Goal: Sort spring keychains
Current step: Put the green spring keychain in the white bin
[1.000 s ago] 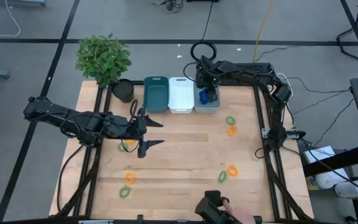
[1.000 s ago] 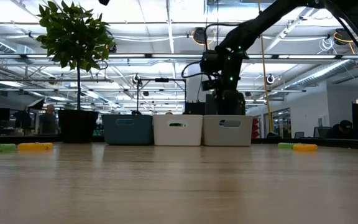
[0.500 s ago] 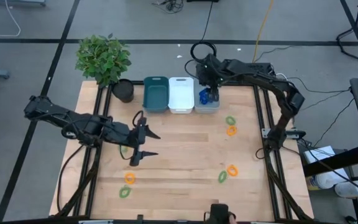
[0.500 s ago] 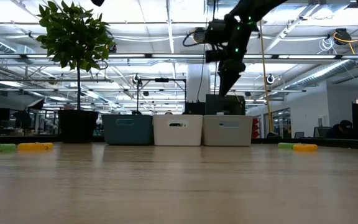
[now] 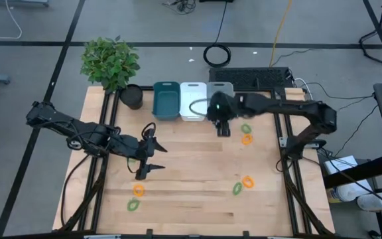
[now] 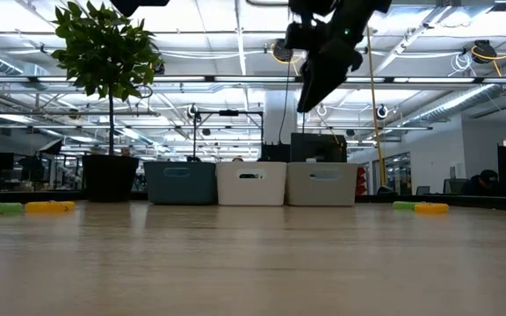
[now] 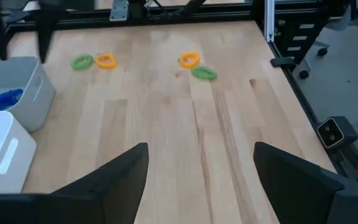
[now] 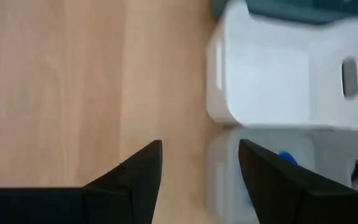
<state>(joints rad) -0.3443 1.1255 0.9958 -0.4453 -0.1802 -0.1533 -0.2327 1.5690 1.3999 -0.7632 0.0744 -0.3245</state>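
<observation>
While both arms hang above the table, left gripper spread open and empty at left-centre, right gripper parted, empty, near the bins, spring keychains scattered on the wood, blue ones in the rightmost bin.

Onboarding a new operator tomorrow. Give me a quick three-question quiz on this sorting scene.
1. True or false: the left hand and the right hand are both open and empty.
2. Which bin holds the blue keychains? A) teal bin B) white bin C) grey bin
3. How many keychains lie on the right half of the table, counted in the high view?

Key: 1 true; 2 C; 3 four, two green and two orange.
</observation>
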